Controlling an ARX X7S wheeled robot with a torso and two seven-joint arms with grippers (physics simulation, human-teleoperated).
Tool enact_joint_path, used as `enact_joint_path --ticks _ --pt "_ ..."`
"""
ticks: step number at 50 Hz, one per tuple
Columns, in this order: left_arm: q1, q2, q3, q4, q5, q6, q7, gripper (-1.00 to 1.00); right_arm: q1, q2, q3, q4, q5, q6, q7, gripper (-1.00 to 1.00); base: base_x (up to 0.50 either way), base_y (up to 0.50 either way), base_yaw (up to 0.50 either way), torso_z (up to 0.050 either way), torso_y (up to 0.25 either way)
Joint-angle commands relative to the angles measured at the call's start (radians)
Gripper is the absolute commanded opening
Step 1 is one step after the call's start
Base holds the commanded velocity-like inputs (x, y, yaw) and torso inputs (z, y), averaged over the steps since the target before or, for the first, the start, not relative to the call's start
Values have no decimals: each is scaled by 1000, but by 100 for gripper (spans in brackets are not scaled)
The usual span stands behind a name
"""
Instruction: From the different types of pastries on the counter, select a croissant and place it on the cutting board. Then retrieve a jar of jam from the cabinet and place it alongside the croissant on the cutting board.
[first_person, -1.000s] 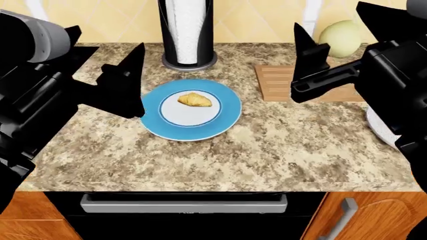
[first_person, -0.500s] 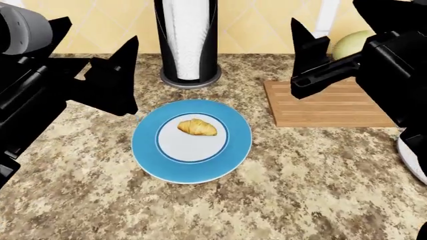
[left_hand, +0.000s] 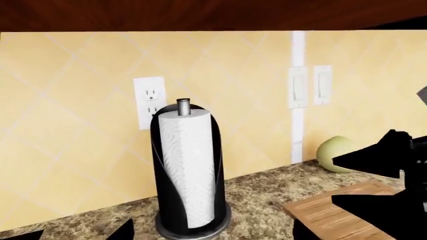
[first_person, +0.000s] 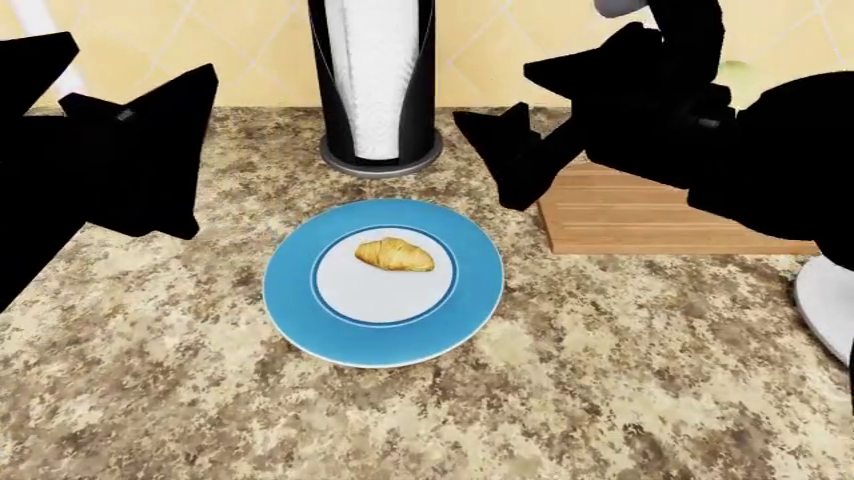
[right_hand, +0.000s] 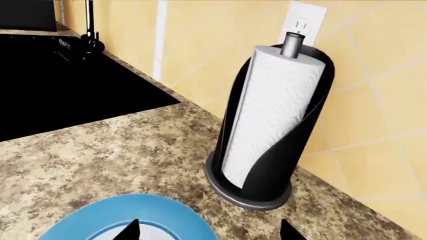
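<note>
The golden croissant (first_person: 394, 253) lies in the middle of the blue-and-white plate (first_person: 296, 300) on the granite counter (first_person: 174, 400). The wooden cutting board (first_person: 667, 215) lies to the plate's right and also shows in the left wrist view (left_hand: 340, 215). My left gripper (first_person: 134, 65) is open and empty, held above the counter left of the plate. My right gripper (first_person: 497, 95) is open and empty, above the board's left end, between the board and the paper towel holder. In the right wrist view the plate's rim (right_hand: 133, 210) shows between my open fingers. The jam jar and the other pastries are out of view.
A black paper towel holder (first_person: 378, 80) stands behind the plate, against the tiled wall. A pale green round fruit (left_hand: 337, 154) sits behind the board. A white object (first_person: 825, 305) lies at the counter's right edge. A black sunken surface (right_hand: 60, 85) lies beyond the holder.
My right gripper has swung left, from over the board towards the paper towel holder and plate. My left gripper has risen and looks larger in view. The croissant and plate have not moved.
</note>
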Motion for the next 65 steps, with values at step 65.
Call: enact_joint_path --ticks 65 --pt "88 -163 26 10 -246 60 -30 100 77 -229 -506 581 -298 -300 -612 100 0 0 0 0 0"
